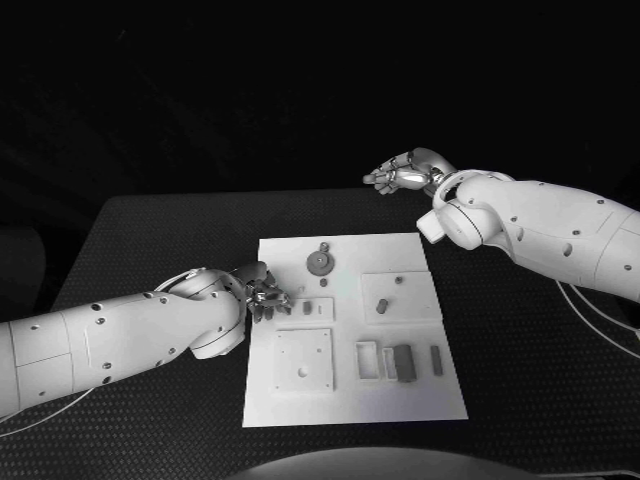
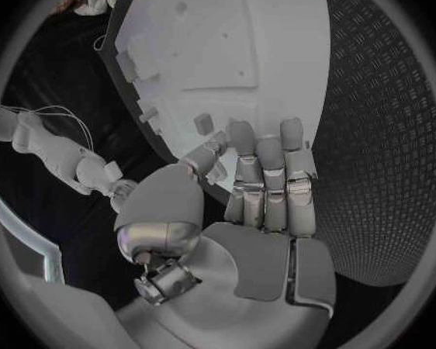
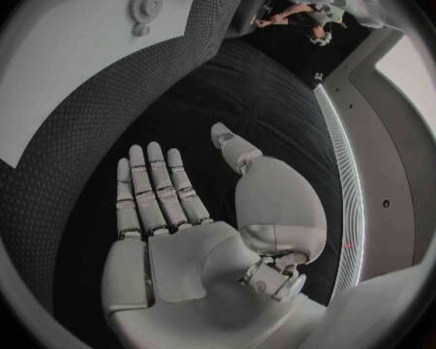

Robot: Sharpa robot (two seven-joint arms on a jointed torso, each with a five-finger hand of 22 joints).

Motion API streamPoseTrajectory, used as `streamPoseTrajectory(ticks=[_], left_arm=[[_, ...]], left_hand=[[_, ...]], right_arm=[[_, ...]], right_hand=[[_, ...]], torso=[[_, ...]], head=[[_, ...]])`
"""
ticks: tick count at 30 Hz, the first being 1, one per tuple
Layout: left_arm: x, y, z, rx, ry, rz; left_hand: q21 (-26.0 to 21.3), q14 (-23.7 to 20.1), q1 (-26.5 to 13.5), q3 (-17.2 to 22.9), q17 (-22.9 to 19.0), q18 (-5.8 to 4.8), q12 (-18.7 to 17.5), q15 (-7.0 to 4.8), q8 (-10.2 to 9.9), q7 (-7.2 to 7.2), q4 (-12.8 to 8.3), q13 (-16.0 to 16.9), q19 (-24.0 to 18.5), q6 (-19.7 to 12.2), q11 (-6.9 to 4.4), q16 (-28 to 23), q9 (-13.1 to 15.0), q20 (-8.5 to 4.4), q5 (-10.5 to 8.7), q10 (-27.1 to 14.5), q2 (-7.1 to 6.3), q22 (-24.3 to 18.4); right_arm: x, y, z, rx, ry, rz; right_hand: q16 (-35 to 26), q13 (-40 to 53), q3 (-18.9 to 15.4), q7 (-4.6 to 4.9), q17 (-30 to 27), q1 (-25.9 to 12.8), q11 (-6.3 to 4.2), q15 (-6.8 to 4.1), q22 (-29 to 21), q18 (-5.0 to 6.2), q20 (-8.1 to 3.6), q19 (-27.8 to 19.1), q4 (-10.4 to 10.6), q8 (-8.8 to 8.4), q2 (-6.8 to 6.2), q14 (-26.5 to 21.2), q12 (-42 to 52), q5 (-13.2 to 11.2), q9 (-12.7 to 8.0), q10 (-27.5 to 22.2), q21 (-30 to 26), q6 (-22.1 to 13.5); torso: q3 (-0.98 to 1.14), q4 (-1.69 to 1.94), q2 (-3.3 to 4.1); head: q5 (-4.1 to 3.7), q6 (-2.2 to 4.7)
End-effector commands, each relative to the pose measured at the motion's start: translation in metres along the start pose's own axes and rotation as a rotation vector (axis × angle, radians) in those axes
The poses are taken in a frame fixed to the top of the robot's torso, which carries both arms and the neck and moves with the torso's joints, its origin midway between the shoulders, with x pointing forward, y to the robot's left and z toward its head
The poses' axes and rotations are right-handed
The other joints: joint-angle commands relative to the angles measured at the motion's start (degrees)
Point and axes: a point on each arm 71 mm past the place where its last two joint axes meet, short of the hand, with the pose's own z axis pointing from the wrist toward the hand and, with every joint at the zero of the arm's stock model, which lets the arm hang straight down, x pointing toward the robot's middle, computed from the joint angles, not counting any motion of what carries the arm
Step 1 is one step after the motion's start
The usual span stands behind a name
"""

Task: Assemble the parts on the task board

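The white board (image 1: 352, 335) lies in the middle of the black table (image 1: 162, 225), and the small parts sit on it: a round toothed piece (image 1: 320, 262) near the top of the board, a small peg (image 1: 382, 306) in a raised square at centre right, and a few dark bars (image 1: 402, 362) toward the lower right.

The left hand (image 1: 263, 292) hovers at the board's left edge, centre left of the frame. In its wrist view its fingers (image 2: 267, 182) are bent and close together, nothing held between them and the thumb. The right hand (image 1: 404, 174) hangs off the board at the upper right, just past the table's far edge; in its wrist view its fingers (image 3: 150, 190) are spread flat and it holds nothing.

The parts look like hard, light plastic, stiff and probably a bit slick against metal fingers. I would guess the toothed piece is best pinched across its rim, and the bars taken by their long sides, since they lie flat and low.
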Motion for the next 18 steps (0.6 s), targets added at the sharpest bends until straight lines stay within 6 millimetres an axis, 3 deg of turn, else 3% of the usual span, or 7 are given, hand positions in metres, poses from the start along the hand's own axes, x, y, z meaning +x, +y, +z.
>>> streamPoseTrajectory(ticks=[1, 18], left_arm=[[0.0012, 0.0004, 0.0007, 0.008, -0.013, 0.007], [0.0066, 0.0011, -0.0007, 0.008, 0.015, 0.034]], left_hand=[[0.4, 0.4, 1.1, 0.3, 0.1, 0.1, 0.3, -0.05, -0.4, -2.35, -0.1, 0.1, 0.5, 2.8, -0.77, 0.4, -0.2, 0.02, 0.16, -0.2, 0.59, 1.3], [0.5, 0.5, 1.0, 0.3, 0.0, 0.09, 0.4, -0.14, -0.2, -2.39, 0.0, 0.1, 0.6, 2.8, -0.81, 0.4, -0.2, -0.04, 0.18, -0.2, 0.47, 1.3]], right_arm=[[0.0018, 0.0007, 0.0, -0.008, 0.018, 0.0], [0.0034, -0.0022, -0.0006, -0.003, 0.024, 0.001]], right_hand=[[-0.3, 0.1, 0.0, 2.35, -0.1, 0.0, 0.04, 0.34, 0.1, -0.61, -0.1, 0.3, 0.3, 0.34, -0.29, 0.0, -0.3, 0.0, -0.1, 0.4, -0.4, -0.5], [-0.4, 0.1, 0.0, 2.35, -0.2, 0.0, 0.04, 0.36, 0.1, -0.61, -0.1, 0.4, 0.4, 0.36, -0.28, -0.1, -0.4, 0.0, -0.1, 0.4, -0.5, -0.5]], torso=[[0.0, 0.0, 0.0], [0.05, 0.0, -0.02]], head=[[0.02, -0.12], [-0.05, -0.41]])
